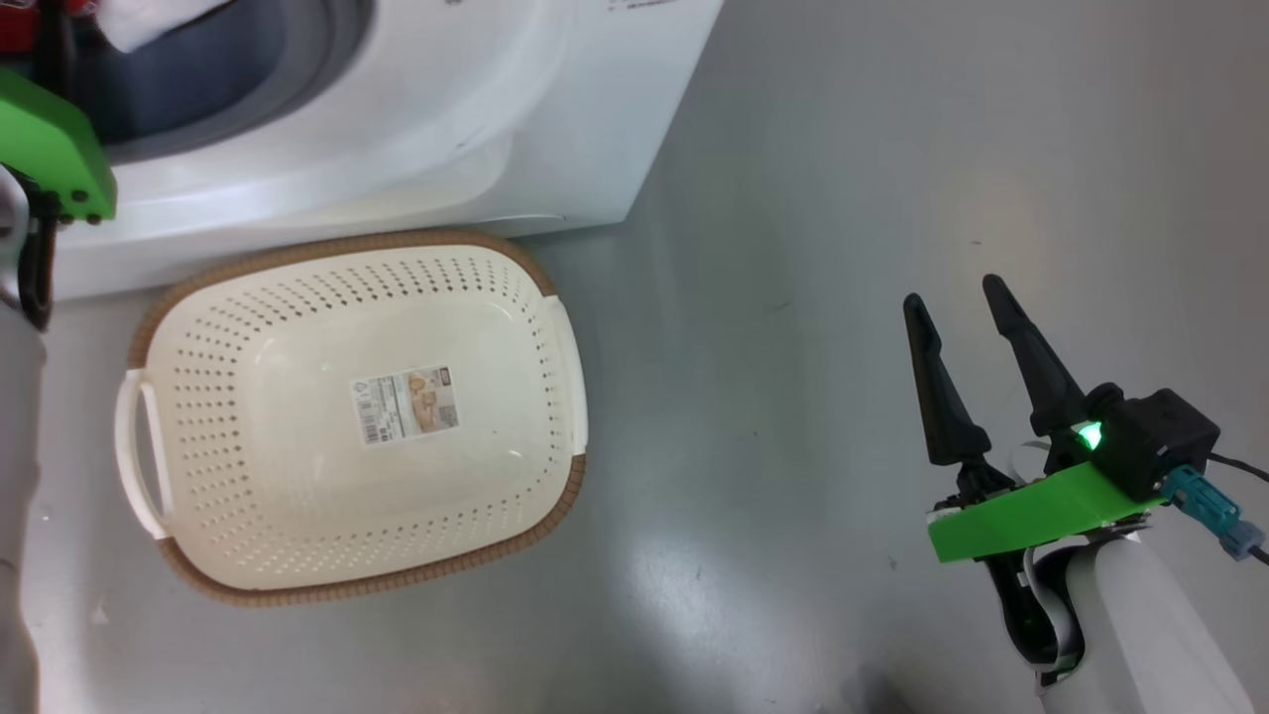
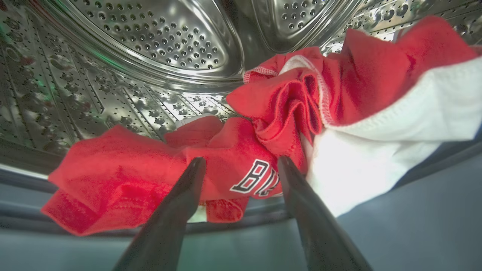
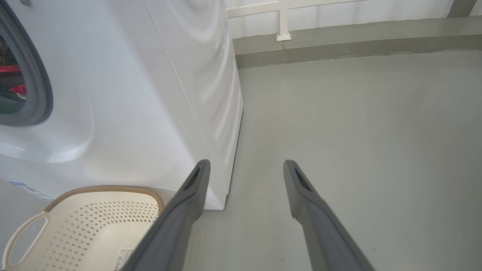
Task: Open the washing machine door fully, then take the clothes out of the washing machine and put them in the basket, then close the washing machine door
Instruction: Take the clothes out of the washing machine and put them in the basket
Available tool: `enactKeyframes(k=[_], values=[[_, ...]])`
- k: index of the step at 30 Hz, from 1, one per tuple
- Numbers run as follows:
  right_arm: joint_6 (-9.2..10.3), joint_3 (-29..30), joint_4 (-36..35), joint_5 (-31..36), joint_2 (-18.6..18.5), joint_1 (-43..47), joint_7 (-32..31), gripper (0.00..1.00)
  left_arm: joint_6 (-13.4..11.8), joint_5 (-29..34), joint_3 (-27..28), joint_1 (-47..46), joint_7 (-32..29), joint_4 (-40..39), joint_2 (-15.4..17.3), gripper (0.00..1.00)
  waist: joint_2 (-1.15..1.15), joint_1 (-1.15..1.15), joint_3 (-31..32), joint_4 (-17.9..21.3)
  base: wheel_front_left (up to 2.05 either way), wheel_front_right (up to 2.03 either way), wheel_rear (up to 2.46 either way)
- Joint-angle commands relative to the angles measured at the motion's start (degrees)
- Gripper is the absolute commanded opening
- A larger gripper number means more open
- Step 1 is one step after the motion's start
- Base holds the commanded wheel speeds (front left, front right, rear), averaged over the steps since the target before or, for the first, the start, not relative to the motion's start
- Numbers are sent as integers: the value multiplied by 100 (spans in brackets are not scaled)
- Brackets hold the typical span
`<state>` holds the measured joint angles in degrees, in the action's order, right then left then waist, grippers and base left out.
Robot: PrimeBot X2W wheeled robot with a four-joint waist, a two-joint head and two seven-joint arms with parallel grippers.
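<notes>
While your left claw (image 2: 241,160) stands wide, nothing held, the clothes (image 2: 124,165) lie inside the washing machine (image 2: 158,45), tips apparently just short of them. Fabric soft, light, will drape; pinch bunched red fold nr lettering (image 2: 256,178). Right claw (image 1: 952,290) wide, idle.

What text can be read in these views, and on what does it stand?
"BU", the rest hidden: on the red clothes.
Sticker in the basket: print too small to read.
Blue label on the washing machine: too blurred to read.
</notes>
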<state>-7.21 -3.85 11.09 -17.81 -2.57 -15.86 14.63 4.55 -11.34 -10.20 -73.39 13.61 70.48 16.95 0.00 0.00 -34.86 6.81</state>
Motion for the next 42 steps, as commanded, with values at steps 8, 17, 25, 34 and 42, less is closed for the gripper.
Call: enactKeyframes(k=[8, 17, 25, 34, 42], values=[[-28, -248, -149, -129, -31, -112, 37, 100, -49, 64, -74, -350, -185, 200, 466, 100, 0, 0, -205, 215, 0, 0, 0], [-28, -252, -145, -154, -31, -125, 37, 100, -126, 66, -174, -362, -250, 294, 569, 0, 0, 0, -204, 280, 0, 0, 0], [-28, -220, -135, -119, -31, -109, 37, 100, -92, -50, -186, -282, -122, 319, 466, 0, 0, 0, -78, 198, 0, 0, 0], [-28, -141, -92, -39, -31, -14, 37, 100, -40, -357, 20, 33, 126, 90, 237, 0, 0, 0, 267, -1, 0, 0, 0], [-28, -68, -17, 62, -31, 89, 37, 100, -62, -576, 541, 1047, 137, -1397, 52, 0, 0, 0, 723, -180, 0, 0, 0]])
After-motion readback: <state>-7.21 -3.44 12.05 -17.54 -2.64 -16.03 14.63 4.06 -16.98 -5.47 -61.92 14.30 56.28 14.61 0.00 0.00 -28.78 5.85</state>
